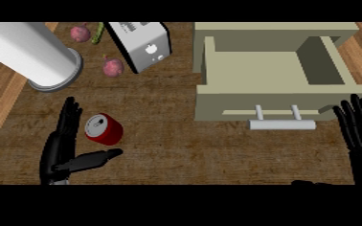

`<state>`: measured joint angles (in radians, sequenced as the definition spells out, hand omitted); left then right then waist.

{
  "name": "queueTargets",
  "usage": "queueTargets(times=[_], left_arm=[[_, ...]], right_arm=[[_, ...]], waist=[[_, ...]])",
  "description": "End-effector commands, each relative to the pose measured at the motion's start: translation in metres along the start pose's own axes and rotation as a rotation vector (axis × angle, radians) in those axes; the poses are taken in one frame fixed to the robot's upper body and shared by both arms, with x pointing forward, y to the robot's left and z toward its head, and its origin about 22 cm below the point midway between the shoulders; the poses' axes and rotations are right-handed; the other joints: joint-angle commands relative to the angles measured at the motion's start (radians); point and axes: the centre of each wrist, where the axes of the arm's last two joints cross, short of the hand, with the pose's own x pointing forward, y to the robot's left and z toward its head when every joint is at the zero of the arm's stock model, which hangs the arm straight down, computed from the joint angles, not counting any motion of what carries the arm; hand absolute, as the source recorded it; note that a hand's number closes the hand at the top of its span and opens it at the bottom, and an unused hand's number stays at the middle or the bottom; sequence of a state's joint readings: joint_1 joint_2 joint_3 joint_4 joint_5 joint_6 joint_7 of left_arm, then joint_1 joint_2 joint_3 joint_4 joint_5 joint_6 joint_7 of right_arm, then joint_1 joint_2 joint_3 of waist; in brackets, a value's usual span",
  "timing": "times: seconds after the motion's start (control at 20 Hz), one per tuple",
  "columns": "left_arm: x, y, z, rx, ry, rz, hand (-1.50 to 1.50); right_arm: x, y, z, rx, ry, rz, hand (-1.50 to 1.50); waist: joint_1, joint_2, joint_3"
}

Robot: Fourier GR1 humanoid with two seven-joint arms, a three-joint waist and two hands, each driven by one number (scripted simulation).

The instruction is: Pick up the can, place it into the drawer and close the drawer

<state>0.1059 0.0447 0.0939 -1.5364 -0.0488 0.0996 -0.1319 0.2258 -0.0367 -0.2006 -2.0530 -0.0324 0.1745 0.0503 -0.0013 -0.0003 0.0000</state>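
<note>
Our left hand (60, 148) is open around the red can (104, 129) — nothing held yet — and the can stands left of the open drawer (272, 98).

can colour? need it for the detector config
Red body with a silver top; the can shows best in the head view, beside the left hand.

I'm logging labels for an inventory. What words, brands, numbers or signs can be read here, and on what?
None can be read.
red can: no lettering shows on its side or silver top.
toaster: only a round knob and dark slots, no text.
drawer: plain, unmarked.
white cylinder: blank.
</note>
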Motion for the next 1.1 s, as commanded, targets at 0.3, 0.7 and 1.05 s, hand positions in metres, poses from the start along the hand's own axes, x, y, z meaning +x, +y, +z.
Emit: queueTargets(times=[0.3, 0.7, 1.05], left_arm=[[-0.042, 0.005, 0.004, -0.014, 0.018, 0.000, -1.50], [-0.062, 0.043, 0.003, 0.020, 0.043, 0.027, -1.50], [-0.080, 0.026, -0.002, 0.015, 0.078, 0.029, -1.50]], right_arm=[[0.004, 0.000, 0.027, 0.007, 0.006, 0.004, -1.50], [0.013, 0.005, 0.009, -0.022, -0.015, 0.018, -1.50], [-0.002, -0.015, -0.008, -0.012, -0.019, -0.002, -1.50]], waist=[[-0.003, -0.001, 0.000], [-0.001, 0.000, 0.000], [-0.001, 0.001, 0.000]])
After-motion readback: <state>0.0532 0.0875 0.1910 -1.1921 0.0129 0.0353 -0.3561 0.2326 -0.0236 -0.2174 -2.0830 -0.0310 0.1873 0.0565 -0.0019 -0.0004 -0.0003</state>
